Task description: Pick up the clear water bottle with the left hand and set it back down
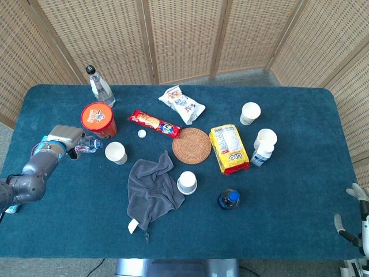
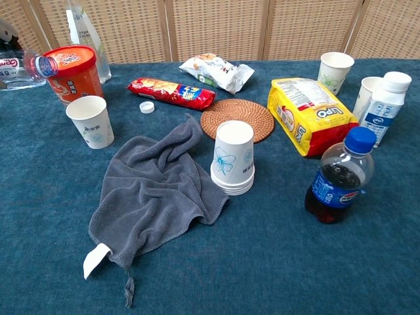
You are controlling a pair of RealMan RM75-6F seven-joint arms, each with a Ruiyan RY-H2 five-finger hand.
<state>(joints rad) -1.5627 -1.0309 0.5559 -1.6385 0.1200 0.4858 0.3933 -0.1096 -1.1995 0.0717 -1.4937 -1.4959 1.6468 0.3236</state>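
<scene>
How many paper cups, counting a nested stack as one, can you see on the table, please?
4: one paper cup by the orange tub, an upturned stack beside the grey towel, one far right, one behind the white bottle.

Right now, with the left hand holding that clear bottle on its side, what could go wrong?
The clear water bottle lies tilted in the left hand, its mouth right beside the orange tub; swinging it upright could knock the tub. The paper cup stands close too, and could tip. A white cap lies loose on the table, but the bottle has its blue cap on.
</scene>
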